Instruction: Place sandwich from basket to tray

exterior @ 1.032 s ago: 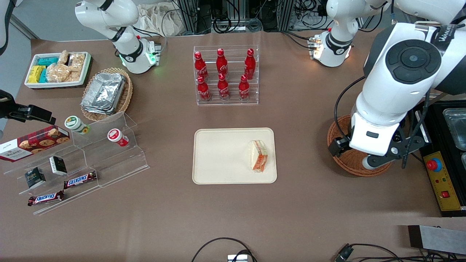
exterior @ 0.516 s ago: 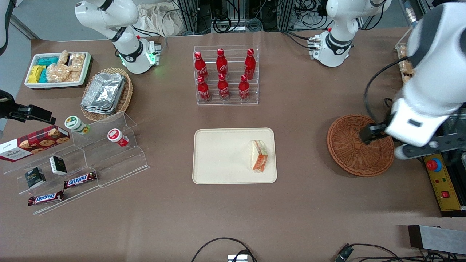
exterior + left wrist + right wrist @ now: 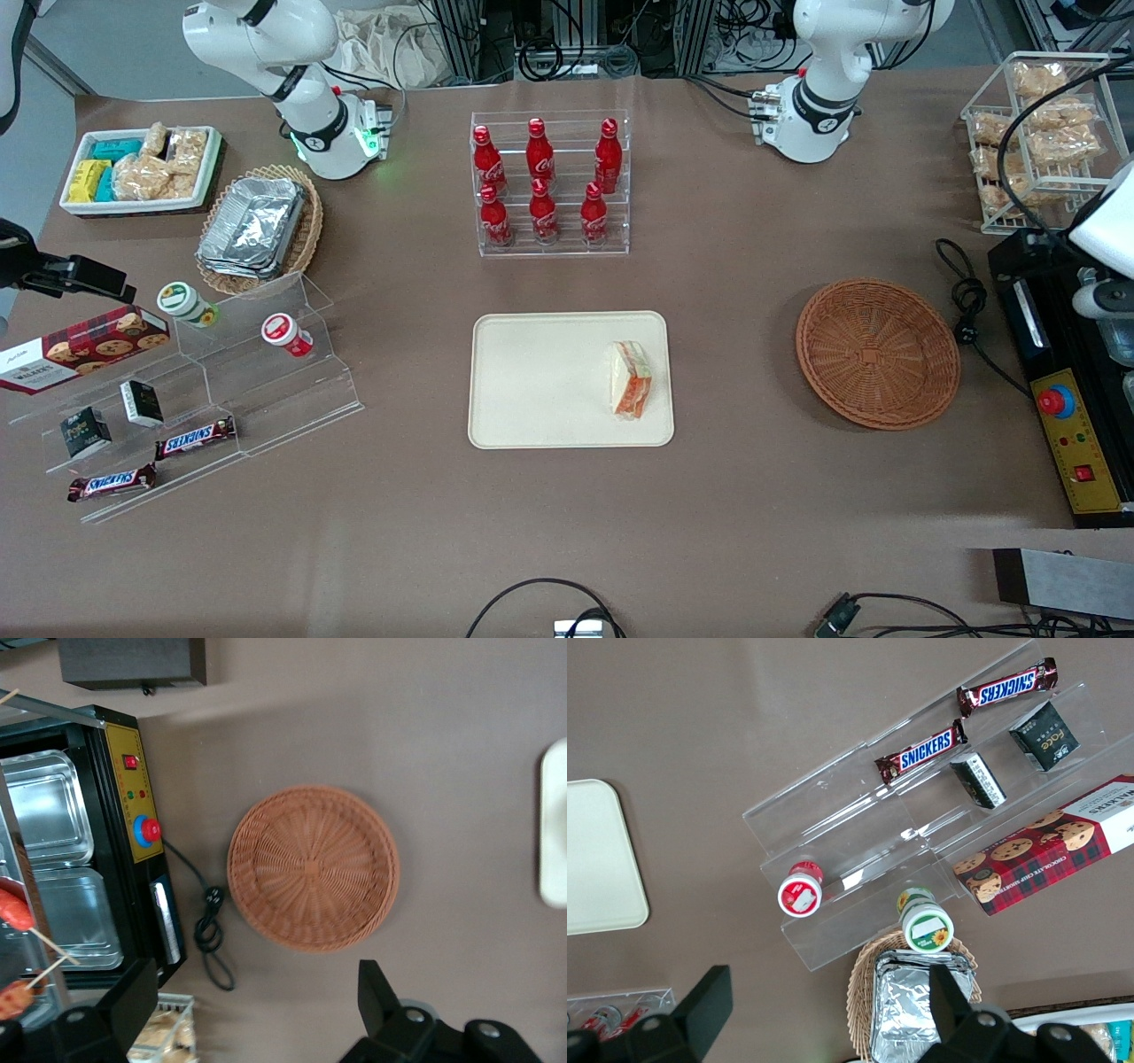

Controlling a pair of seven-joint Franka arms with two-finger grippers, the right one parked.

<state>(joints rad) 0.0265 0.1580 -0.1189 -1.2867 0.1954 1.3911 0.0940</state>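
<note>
I read the sandwich as delivered: it lies on the tray, close to the tray's edge that faces the basket, with its orange and green filling edge turned toward the front camera. That placement fits a short carry from the basket, since the nearest edge of the tray is the first bare surface reached. The basket sits on the desk toward the working arm's end, well apart from the tray, and I see nothing in it in either the front view or the left wrist view. The gripper hangs high above the desk, away from the basket, over the far end of the black control box with the red button. Its two fingers stand wide apart with nothing between them, which I take as the released condition after set-down. In the front view only a small part of the working arm shows at the desk's edge above the control box, so I judge the arm clear of both tray and basket. I judge the task complete, with no further grasp required. The rack of red bottles stands farther from the front camera than the tray and plays no part.
</note>
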